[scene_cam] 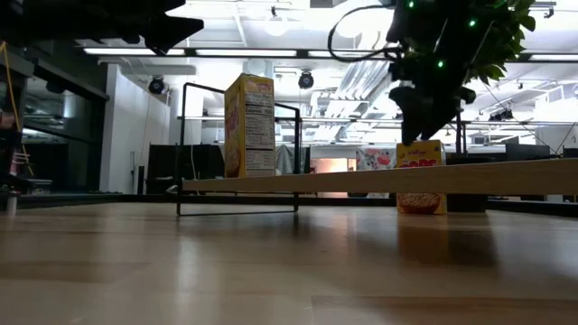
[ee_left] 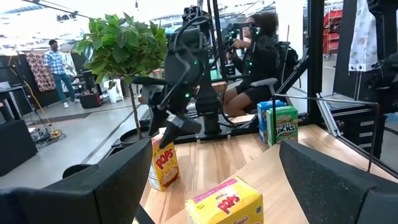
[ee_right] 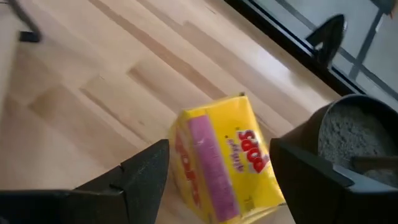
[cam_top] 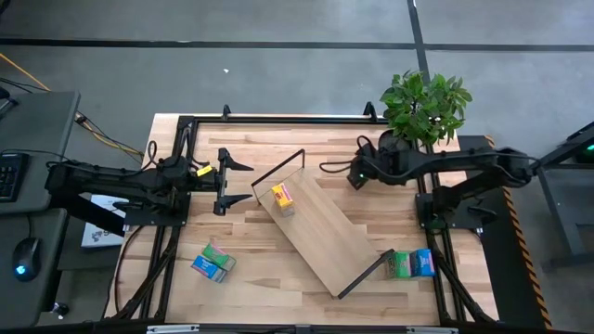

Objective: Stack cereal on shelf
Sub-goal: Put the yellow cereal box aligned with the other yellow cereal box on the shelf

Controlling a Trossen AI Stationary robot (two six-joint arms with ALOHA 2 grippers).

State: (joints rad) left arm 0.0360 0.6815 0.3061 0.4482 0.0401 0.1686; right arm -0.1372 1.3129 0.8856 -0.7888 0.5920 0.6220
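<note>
Right claw: my right gripper (ee_right: 217,171) hung at upper right of centre in the overhead frame, fingers spread, straddling a yellow box (ee_right: 227,158) but not pinching it.
Yellow box: it stood on the tabletop (cam_top: 241,148) beside the plant pot (ee_right: 357,134), off the shelf.
Left claw: my left gripper (cam_top: 243,180) waited at left of centre, fingers parted, holding nothing.
Shelf: the shelf (cam_top: 325,227) lay diagonally across the frame's middle.
Box on shelf: one yellow carton (cam_top: 282,197) stood upright on its upper-left end.
Other cereal: green and blue boxes (cam_top: 213,262) lay lower left; another green and blue pair (cam_top: 412,263) sat lower right, by the shelf's end.
</note>
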